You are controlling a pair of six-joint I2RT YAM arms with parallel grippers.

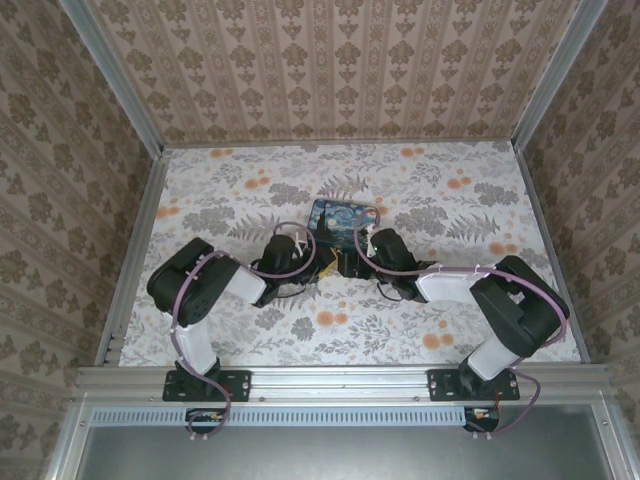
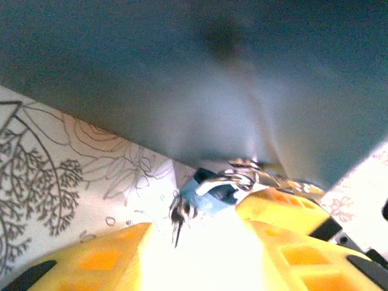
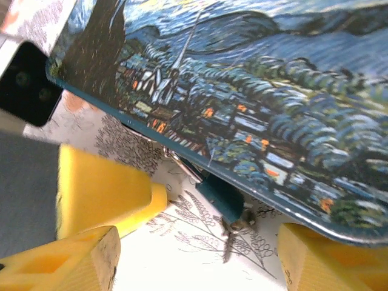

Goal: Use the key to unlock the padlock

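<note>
The padlock [image 3: 221, 195], a small bluish-grey block, lies on the floral worktop [image 1: 230, 190] tucked against the near lower edge of the box [image 3: 254, 91] printed with the blue starry-night painting, partly under the box's overhanging rim. Its metal shackle [image 2: 239, 179] runs up toward the box's edge, and in the left wrist view it glints just beside the inner yellow finger. The key [image 3: 233, 235] sits at the padlock's lower end with its dark tip resting on the worktop; whether it is seated in the keyhole cannot be told, since that spot is small and blurred. The right claw [image 3: 200, 242] faces the padlock with its 2 yellow fingers [image 3: 103, 194] spread wide on either side and nothing held between them. The left claw [image 2: 194, 260] is also parted, its fingers [image 2: 103, 260] apart with bright glare in the gap, the padlock and key lying just ahead of them and not gripped. From above, both arms reach inward so that the 2 claws meet nose to nose at the near side of the box, around the middle of the worktop.
</note>
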